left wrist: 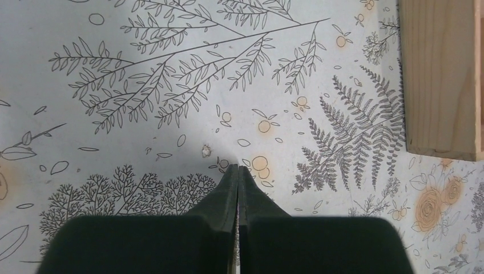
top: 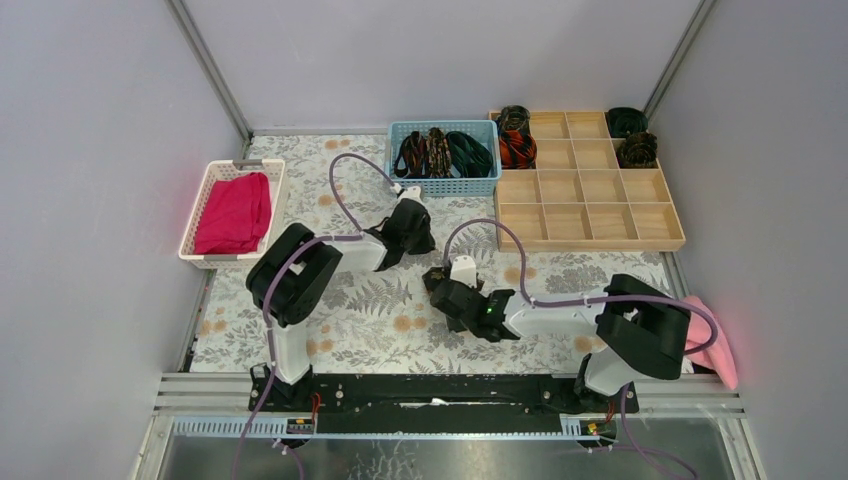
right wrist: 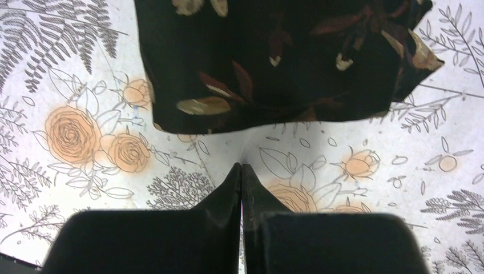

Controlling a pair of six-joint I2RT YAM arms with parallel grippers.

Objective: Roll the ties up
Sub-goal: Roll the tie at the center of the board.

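- Overhead view of a floral-clothed table [top: 370,300], with two robot arms mounted at its 6 o'clock edge.
- Left gripper [left wrist: 238,167]: fingers pressed together and holding nothing. It is poised over bare cloth near the table's middle, with a corner of the wooden tray [left wrist: 439,74] at its 2 o'clock.
- Right gripper [right wrist: 241,165]: fingers also pressed together and empty. A dark leaf-patterned tie [right wrist: 274,63] lies on the table just beyond its tips, at 12 o'clock in the wrist view, not touching them.
- Unrolled ties [top: 440,153] fill a blue basket [top: 440,187] at the table's 12 o'clock. Four coiled ties [top: 517,150] sit in the tray's far compartments, at about 1 o'clock.
- Likely step: starting on the tie on the table. Whether it lies flat or partly rolled cannot be told.
- The next move probably calls for spreading the right fingers and closing them on the tie's near edge.
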